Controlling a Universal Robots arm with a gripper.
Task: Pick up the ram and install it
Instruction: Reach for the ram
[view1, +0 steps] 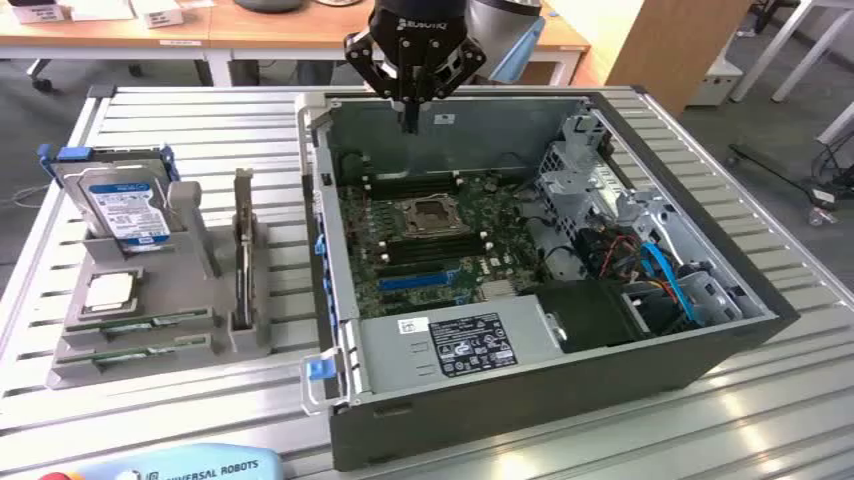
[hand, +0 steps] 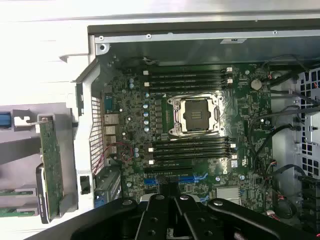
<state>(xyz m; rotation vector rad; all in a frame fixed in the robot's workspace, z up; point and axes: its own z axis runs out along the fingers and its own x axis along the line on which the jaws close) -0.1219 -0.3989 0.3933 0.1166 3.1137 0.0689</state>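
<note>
An open computer case (view1: 534, 400) is being shown lying on a slatted metal table (view1: 200, 130), with its motherboard (view1: 427, 230) facing up. The gripper (view1: 410, 124) is being held above the far end of the case, pointing straight down over the board's far edge. Its two fingers are being kept pressed together, and nothing is being gripped between them. In the wrist view the gripper (hand: 168, 189) is being seen from behind, with the same closed, empty fingers over the board.

The empty processor socket (hand: 196, 115) is being shown at the middle of the board, with rows of dark memory slots (hand: 187, 80) on one side of it and more slots (hand: 190, 148) on the other. All of these slots are being shown unfilled.

At the exterior view's left, well apart from the gripper, a grey holder (view1: 80, 372) is sitting on the table beside the case. The first ram stick (view1: 140, 323) is being held flat in it, just in front of a square silver processor chip (view1: 110, 290). The second ram stick (view1: 127, 350) is lying alongside, nearer the holder's front edge. A hard drive (view1: 127, 205) is being propped upright at the holder's back, and a dark expansion card (view1: 243, 260) is standing on edge on the side nearest the case.
</note>
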